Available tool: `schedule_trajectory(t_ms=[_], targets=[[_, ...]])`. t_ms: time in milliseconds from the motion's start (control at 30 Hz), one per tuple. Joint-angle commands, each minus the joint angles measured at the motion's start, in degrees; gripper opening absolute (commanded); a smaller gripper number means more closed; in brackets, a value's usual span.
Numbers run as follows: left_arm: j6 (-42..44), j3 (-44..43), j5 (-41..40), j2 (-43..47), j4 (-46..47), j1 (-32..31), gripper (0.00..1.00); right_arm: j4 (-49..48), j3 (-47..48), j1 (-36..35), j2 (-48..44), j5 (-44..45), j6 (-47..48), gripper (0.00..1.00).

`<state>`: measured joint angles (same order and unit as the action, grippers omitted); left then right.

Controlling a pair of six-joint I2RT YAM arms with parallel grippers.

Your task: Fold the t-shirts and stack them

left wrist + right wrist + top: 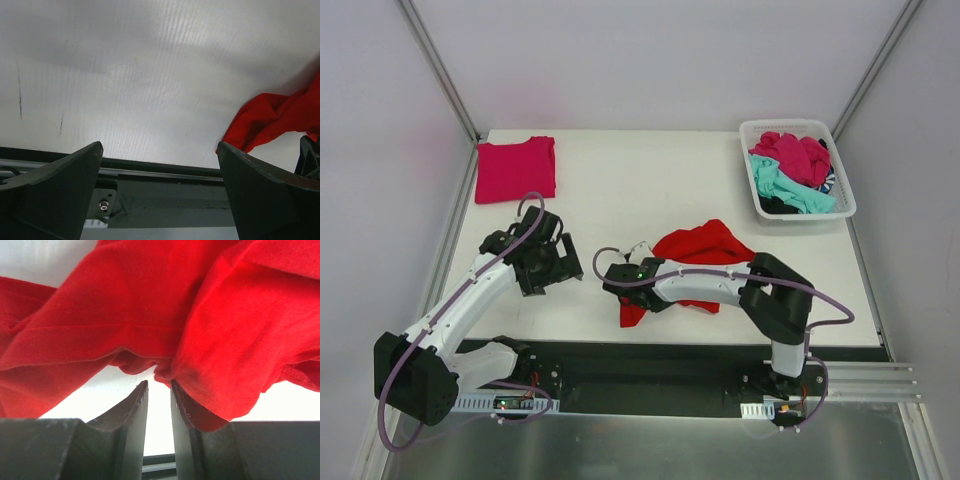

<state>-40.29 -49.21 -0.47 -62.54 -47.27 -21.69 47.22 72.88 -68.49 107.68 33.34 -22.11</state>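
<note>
One red t-shirt (705,252) lies crumpled in a heap at the middle of the tabletop (640,180), nearer the front edge than the back, with a tail of it trailing toward the robot on the left side of the heap. The right fingers (135,415) are drawn almost together, only a slit of light between them. A bunched fold of the red cloth sits right at their tips, but they have not yet closed on the shirt's edge. The left fingers (60,195) are spread wide over bare tabletop, holding nothing, with the red cloth off to their right and not touching them. Farther out, a magenta-pink shirt (515,168) lies flat and already folded at the far left corner. At the far right corner, a white basket (786,123) holds more shirts (790,155) in magenta, teal and something dark. I would judge this to be the start of the second shirt: getting it spread flat before any fold. The next move seems to call for the right fingers to take hold of the cloth while the left arm waits. Then the two arms can draw the cloth apart and lay it smooth.
</note>
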Motion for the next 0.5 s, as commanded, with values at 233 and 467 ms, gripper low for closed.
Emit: schedule_trajectory(t_ms=[233, 467], targets=[[1.5, 1.0, 0.4, 1.6, -0.9, 0.1, 0.99, 0.1, 4.1, -3.7, 5.2, 7.7, -3.8, 0.27], [1.9, 1.2, 0.4, 2.0, -0.8, 0.1, 0.99, 5.1, 5.7, -5.7, 7.5, 16.3, -7.1, 0.26]])
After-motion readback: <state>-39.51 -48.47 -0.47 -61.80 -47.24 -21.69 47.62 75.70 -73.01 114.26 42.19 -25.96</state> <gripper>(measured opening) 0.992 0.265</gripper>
